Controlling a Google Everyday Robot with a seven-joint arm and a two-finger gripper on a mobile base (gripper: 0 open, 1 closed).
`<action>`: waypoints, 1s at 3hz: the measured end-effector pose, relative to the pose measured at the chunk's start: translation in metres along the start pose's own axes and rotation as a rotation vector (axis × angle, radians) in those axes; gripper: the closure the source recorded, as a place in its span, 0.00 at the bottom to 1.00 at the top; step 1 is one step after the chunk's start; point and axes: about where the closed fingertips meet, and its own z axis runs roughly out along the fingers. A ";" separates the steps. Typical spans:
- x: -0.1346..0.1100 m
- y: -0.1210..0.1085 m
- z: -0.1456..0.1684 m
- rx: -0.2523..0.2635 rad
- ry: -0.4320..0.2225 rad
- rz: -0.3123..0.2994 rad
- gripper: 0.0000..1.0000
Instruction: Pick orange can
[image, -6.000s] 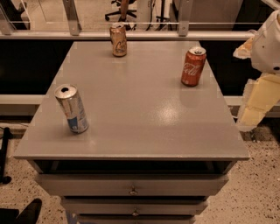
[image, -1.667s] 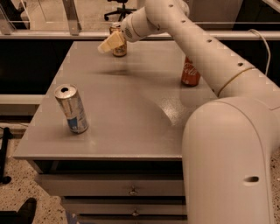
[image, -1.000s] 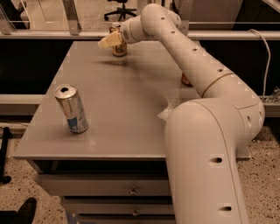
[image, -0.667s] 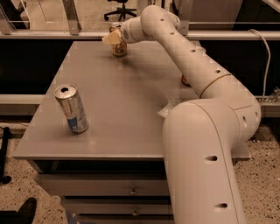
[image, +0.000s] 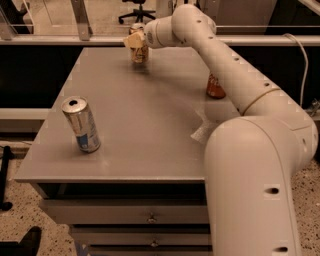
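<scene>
The orange can, dull tan-orange with a metallic top, stands at the far edge of the grey table, left of centre. My gripper is at the can's upper part, on its near left side, and covers some of the can's body. The long white arm reaches to it from the lower right, across the table.
A red-orange can stands at the right, partly hidden behind my arm. A taller silver-and-blue can stands near the front left. Drawers sit under the tabletop. A rail and an office chair lie beyond the far edge.
The arm swung in from the right and across the table to the orange can. Over the last second the gripper drew in closer against the can's upper part.
</scene>
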 end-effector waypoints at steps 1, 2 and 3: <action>-0.016 0.038 -0.029 -0.137 -0.045 -0.034 0.99; -0.034 0.091 -0.065 -0.318 -0.127 -0.075 1.00; -0.046 0.120 -0.075 -0.405 -0.178 -0.086 1.00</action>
